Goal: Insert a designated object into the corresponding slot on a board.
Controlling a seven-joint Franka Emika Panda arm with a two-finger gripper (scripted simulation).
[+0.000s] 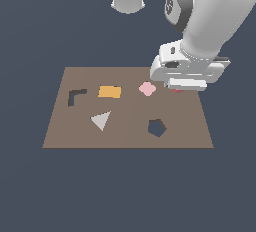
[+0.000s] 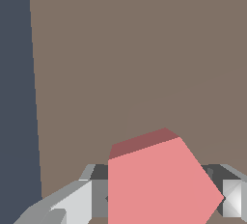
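Board (image 1: 125, 136): flat brown rectangle lying on a dark blue-grey surface (image 1: 30, 191). Two cut-outs in it are unfilled: a dark pentagon slot (image 1: 157, 128) toward the exterior view's right, and a dark L-shaped hole (image 1: 75, 96) toward its left. Three flat pieces occupy other positions on the board: orange rectangle (image 1: 110, 92), pale grey triangle (image 1: 101, 120), pale pink flower-like piece (image 1: 147, 89).

Red block (image 2: 159, 182): in the wrist view it shows a broad, light red upper face with a roughly pentagonal outline and a darker red side wall along its far edge, so it has visible thickness. In the exterior view only a small red sliver is visible beneath the arm's hand, just beside the pink piece on the exterior view's right and well apart from the pentagon slot.

Pincer (image 2: 154, 196): grey fingers (image 2: 72, 203) stand on either side of the block, jaws set about the block's width apart. Contact with the block's sides is hidden by the block itself; I cannot tell whether it is gripped or merely straddled. Whether the block rests on the board or is lifted off it also cannot be told.
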